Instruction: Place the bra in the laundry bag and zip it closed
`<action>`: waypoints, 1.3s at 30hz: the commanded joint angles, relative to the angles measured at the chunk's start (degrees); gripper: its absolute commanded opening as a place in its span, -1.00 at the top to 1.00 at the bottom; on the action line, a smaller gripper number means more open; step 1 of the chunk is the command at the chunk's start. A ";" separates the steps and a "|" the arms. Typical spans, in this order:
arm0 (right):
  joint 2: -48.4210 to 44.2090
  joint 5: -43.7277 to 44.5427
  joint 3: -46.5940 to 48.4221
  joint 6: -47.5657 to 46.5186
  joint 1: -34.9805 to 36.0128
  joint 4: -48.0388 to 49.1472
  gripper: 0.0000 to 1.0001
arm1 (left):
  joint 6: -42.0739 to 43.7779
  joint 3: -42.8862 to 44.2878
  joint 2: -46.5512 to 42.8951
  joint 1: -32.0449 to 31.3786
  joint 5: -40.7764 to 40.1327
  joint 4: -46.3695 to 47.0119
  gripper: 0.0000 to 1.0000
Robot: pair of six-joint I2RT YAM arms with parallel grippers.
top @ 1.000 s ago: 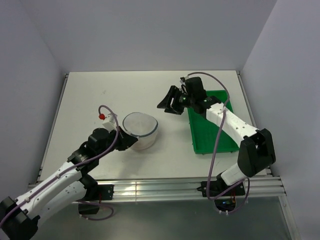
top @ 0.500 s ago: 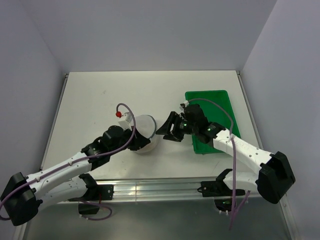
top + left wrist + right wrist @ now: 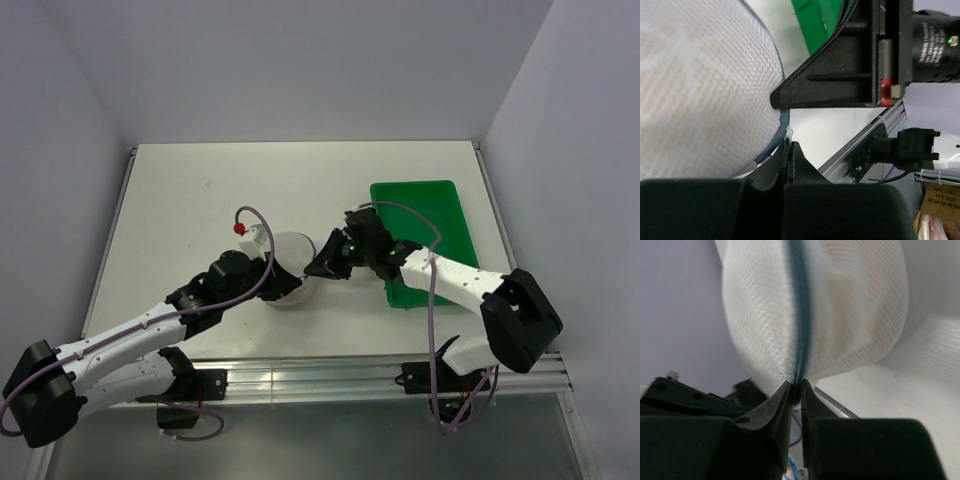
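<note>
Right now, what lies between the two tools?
Only the round white mesh laundry bag, as the top view shows; the left tool and the right tool each pinch its rim.

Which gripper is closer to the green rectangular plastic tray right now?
Right. The right gripper pinches the zipper seam of the round white mesh laundry bag, just left of the green tray; the left gripper holds the same seam close beside it, farther from the tray.
</note>
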 commanded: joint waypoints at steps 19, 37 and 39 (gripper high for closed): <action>4.50 -2.70 11.14 -7.44 -7.93 -3.19 1.00 | 0.69 -3.41 -14.22 10.76 -3.14 -15.33 1.00; 3.80 -0.67 17.39 -15.10 -8.11 -10.14 -0.37 | 3.33 6.33 -12.46 11.82 -0.24 -17.61 -0.08; 3.71 -1.03 18.09 -15.62 -8.11 -10.75 -0.47 | 4.03 9.67 -12.90 11.90 -0.50 -20.16 -0.43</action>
